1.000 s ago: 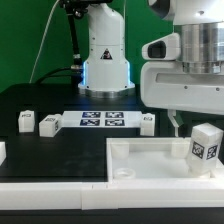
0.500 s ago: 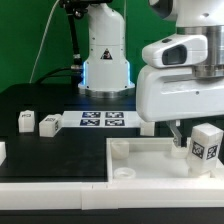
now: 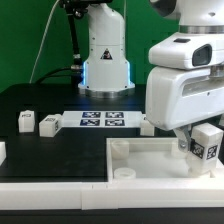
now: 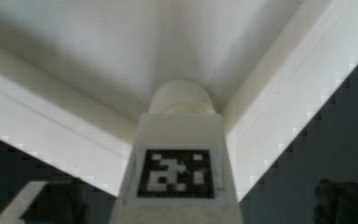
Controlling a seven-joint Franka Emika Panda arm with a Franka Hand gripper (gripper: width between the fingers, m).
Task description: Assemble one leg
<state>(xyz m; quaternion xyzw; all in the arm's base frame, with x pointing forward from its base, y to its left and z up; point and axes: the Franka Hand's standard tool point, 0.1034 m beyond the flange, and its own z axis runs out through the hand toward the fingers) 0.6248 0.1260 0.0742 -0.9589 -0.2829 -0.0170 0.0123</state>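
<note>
**Asker:** Where was the leg?

**Me:** The leg stood upright inside the big white square panel. That was by the near edge of the black table, toward the corner on the exterior view's right. Its tag faced the exterior camera.

**Asker:** And your gripper?

**Me:** My gripper hung right over the leg, spread wide. In the wrist view I saw dark fingers, one on each side of the leg, with a gap both ways. So it gripped nothing.

**Asker:** Why hold it there?

**Me:** I think it was lined up so the leg sat in the middle. Then both fingers would meet it together and not tip it over.

**Asker:** Why was the leg in the panel?

**Me:** My guess is that it belongs in a corner of that panel. I could not see any hole, because the leg hid that part.

**Asker:** And the other pieces?

**Me:** Three more small blocks sat by the ends of the marker board, in the middle of the table, well apart from the gripper. The job needed one leg, so it made sense to leave them be.
</note>
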